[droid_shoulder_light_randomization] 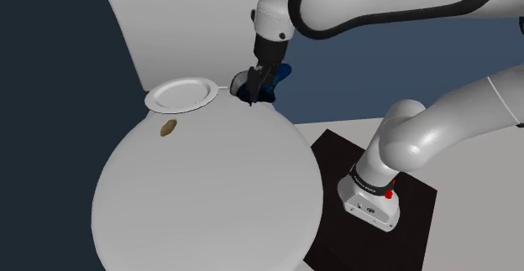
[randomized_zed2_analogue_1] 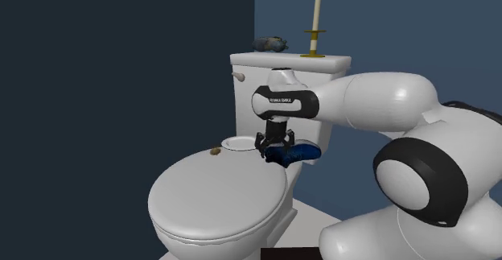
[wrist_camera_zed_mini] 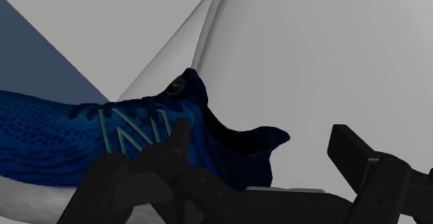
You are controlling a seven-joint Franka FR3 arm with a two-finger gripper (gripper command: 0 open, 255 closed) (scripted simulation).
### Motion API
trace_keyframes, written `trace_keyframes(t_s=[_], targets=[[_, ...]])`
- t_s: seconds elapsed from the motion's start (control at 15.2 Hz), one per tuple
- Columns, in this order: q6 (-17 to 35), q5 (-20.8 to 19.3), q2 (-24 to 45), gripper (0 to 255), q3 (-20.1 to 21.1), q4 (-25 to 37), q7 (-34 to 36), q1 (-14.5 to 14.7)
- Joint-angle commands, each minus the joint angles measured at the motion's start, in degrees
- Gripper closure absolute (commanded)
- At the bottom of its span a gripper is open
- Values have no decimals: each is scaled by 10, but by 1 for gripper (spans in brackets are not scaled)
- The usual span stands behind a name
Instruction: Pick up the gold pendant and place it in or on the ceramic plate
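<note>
Left of the hand (droid_shoulder_light_randomization: 254,93), well apart from it, the gold pendant (droid_shoulder_light_randomization: 168,127) is lying on the toilet lid (droid_shoulder_light_randomization: 210,194). The plate (droid_shoulder_light_randomization: 180,94) is sitting nearer the hand. The hand is hanging open and empty, just beside a blue shoe (droid_shoulder_light_randomization: 280,73). Best bet: it should be crossing past the plate, then dropping straight down, straddling the pendant low. Counting one pendant, one plate, one shoe.
</note>
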Motion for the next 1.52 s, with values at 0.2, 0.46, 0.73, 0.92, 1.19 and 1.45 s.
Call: trace_keyframes(t_s=[0.2,0.46,0.73,0.92,1.19,1.45], targets=[[115,18,58,0,24,20,51,50],[-41,-126,64,0,32,48,66,52],[-70,-138,152,0,74,141,114,51],[-98,-156,223,0,104,220,152,54],[-145,-193,328,0,140,337,206,69],[-208,-242,446,0,163,476,257,107]])
